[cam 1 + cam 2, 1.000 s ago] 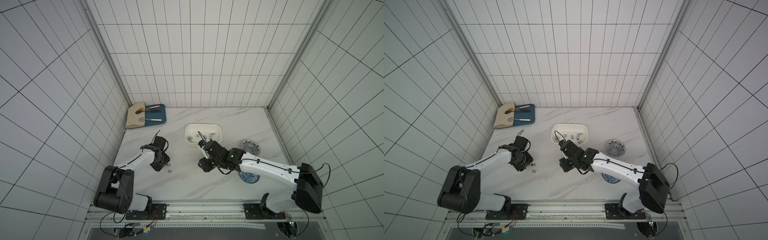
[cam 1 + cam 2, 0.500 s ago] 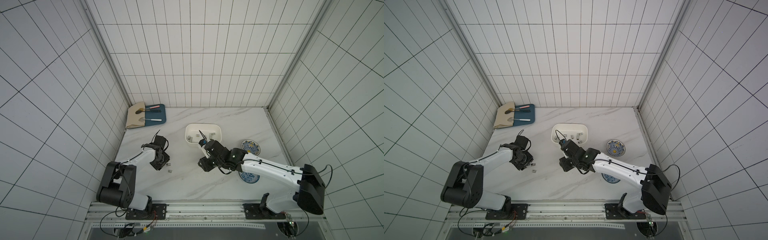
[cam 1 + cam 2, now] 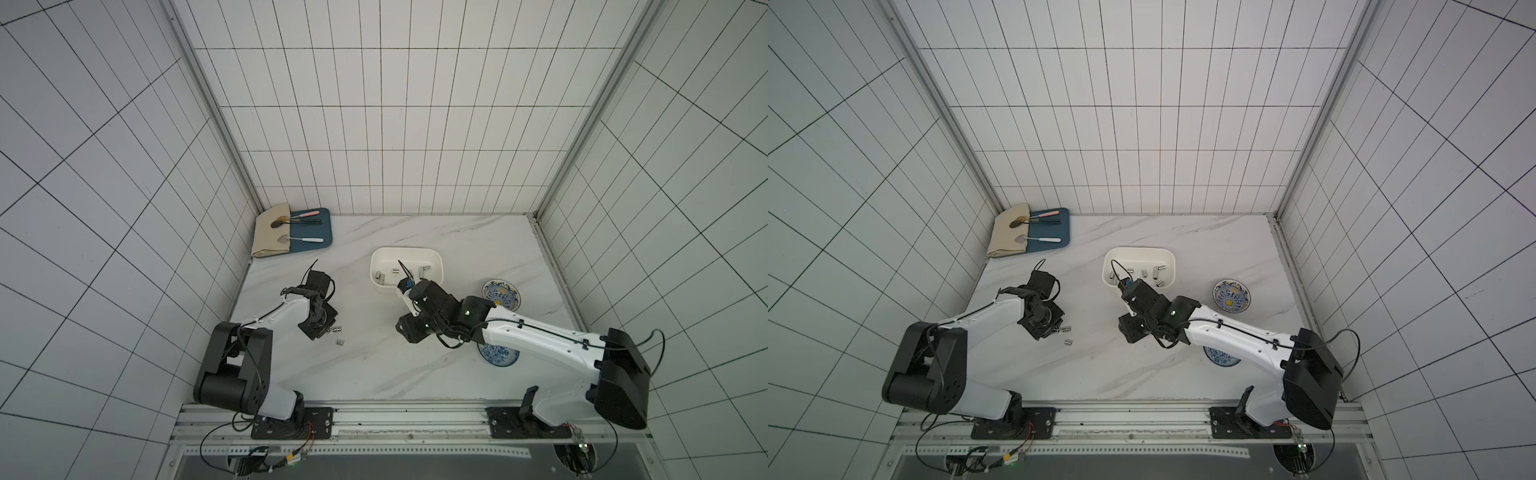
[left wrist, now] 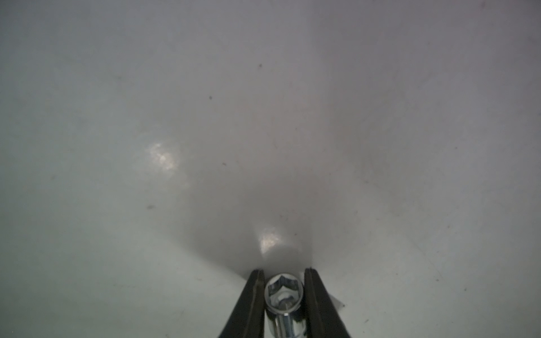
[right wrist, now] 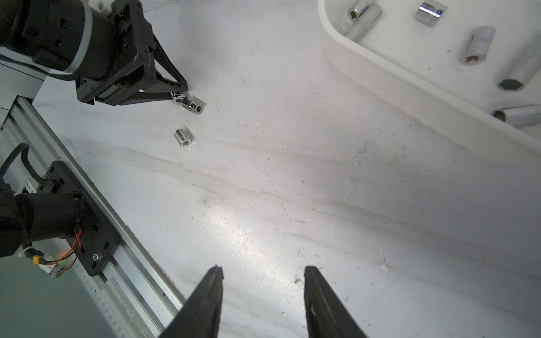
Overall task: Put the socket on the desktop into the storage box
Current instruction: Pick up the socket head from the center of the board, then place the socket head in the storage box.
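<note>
While left jaws, angled down, pinch a socket [image 4: 283, 294] on the desktop [image 4: 175, 117], right jaws hover open, empty.

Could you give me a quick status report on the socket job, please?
Left fingers shut on one socket. Right fingers open, empty. Second socket loose on desktop. Way to storage box looks clear.
</note>
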`<move>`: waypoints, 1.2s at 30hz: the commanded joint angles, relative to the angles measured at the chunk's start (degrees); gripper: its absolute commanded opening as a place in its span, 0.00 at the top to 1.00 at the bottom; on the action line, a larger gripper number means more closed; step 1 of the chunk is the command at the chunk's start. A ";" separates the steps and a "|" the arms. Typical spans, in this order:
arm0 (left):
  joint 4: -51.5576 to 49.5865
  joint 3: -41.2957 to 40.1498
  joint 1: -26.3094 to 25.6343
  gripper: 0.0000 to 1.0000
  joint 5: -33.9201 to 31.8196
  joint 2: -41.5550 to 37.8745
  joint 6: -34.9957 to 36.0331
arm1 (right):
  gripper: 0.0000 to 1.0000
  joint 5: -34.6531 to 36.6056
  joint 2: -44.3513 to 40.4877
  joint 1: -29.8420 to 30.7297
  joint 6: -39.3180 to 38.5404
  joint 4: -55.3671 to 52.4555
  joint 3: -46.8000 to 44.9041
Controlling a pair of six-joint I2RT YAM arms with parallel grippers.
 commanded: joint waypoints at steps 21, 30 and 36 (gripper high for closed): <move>-1.99 8.28 -0.40 0.83 1.99 -2.77 2.45 | 0.52 1.54 -3.23 -0.90 0.11 -0.43 -1.18; -2.99 16.48 -4.61 0.83 1.77 1.47 1.89 | 0.52 1.65 -4.73 -1.44 -0.28 -1.19 -1.61; -3.83 23.70 -7.56 0.83 1.55 6.42 1.49 | 0.51 0.19 -7.66 -4.01 -0.02 -1.27 -2.54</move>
